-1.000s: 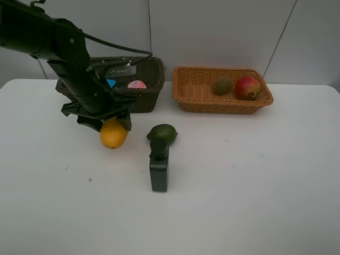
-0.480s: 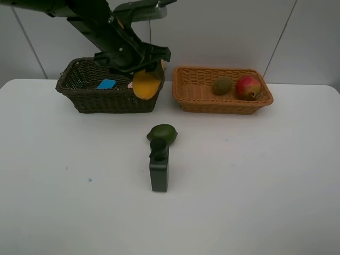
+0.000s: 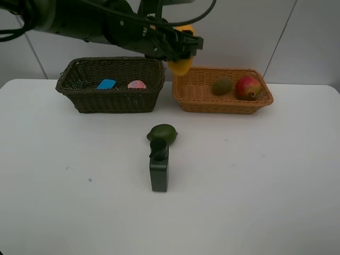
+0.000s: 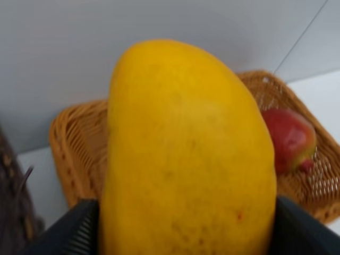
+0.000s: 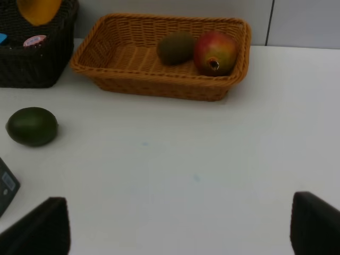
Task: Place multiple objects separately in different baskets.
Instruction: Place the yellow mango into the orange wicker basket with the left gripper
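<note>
While the mango (image 3: pixel 181 66) is clamped across its width by the left end effector (image 3: pixel 179 49), whose jaws are parted partway and filled by the fruit, it is held in the air above the left end of the orange-tan basket (image 3: pixel 223 108), close to the rim that faces the dark basket (image 3: pixel 111 102); the step in hand is judged to be the delivery of the fruit into that orange-tan basket, where the kiwi (image 3: pixel 222 85) and the pomegranate (image 3: pixel 248 87) are already lodged toward the right; the mango should be carried a little further inward, so that the bare left part of the basket floor lies under it and not the rim; it should be lowered well inside before the jaws are parted (a round, heavy fruit is likely to roll or bounce if dropped from height); contact with the kiwi should be avoided; the right end effector (image 5: pixel 178 228) is spread wide with nothing in it, high over the counter (image 3: pixel 255 175); the avocado (image 3: pixel 162 133) and the dark green bottle (image 3: pixel 159 171) are left on the counter, touching or nearly so.
</note>
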